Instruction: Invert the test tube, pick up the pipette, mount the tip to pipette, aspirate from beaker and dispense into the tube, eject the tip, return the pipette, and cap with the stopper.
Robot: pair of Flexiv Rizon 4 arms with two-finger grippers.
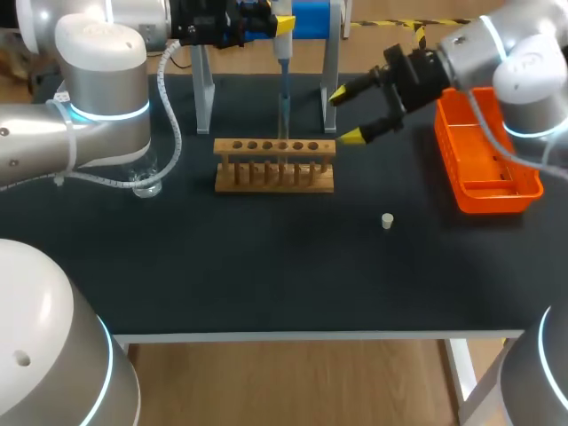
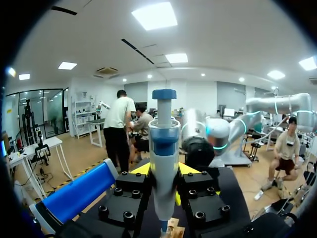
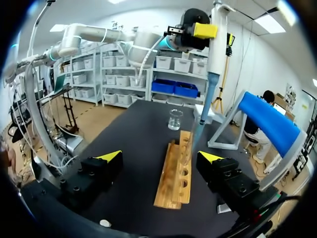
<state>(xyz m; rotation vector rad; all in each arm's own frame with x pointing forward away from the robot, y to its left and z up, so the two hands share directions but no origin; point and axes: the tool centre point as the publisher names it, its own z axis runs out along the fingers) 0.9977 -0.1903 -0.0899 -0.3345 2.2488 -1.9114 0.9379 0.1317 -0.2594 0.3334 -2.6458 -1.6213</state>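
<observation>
A: Where is the pipette [image 1: 284, 71] at this moment?

B: The left gripper [image 2: 164, 172] has it, closed on the body from two sides, with the plunger upward. It hangs over the wooden rack [image 1: 275, 165], which stands toward the far edge of the table [image 1: 266, 284], about at the middle. The thin tip [image 1: 284, 124] goes down to one of the middle holes. I think a glass test tube [image 3: 187, 151] stands there, but it is transparent and I cannot say so with certainty.

A: And the other hand?

B: The right gripper [image 1: 348, 115] is wide open and holds nothing. It is just beside the right end of the rack.

A: Which step is this, in your opinion?

B: Probably dispensing into the tube. Ejecting the tip, returning the pipette and capping seem not yet done. The stopper [image 1: 387, 221] lies alone nearer the front edge, right of the middle.

A: How will the tube handle?

B: It is light, smooth glass, so fragile and slippery. I would hold it gently at the upper part, above the rack. The stopper is small and light, and I would take it by its sides. The beaker [image 1: 146, 182] near the left edge is also glass.

A: What is the risk?

B: The plastic tip is thin and can bend. A sideways push against the tube's mouth could tilt the tube.
</observation>
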